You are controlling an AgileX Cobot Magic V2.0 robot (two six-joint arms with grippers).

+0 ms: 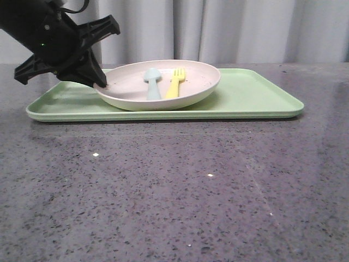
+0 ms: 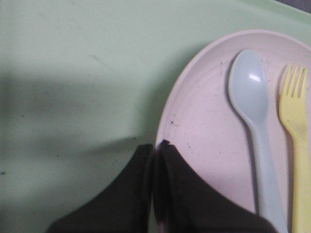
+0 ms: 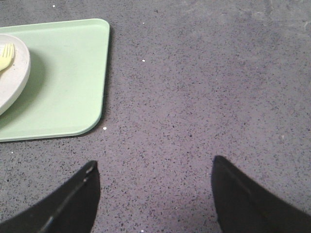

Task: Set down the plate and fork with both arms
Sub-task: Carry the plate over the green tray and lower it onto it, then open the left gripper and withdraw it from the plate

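The pinkish-white plate sits on the light-green tray, its right side tilted up slightly. The yellow fork lies in it beside a pale blue spoon. My left gripper is shut on the plate's left rim; in the left wrist view the fingers pinch the rim of the plate, one inside, one outside, with the fork and spoon nearby. My right gripper is open and empty over bare table, right of the tray's corner; it is out of the front view.
The grey speckled table stretches in front of the tray. A curtain hangs behind. In the right wrist view the plate's edge with the fork's tines shows on the tray.
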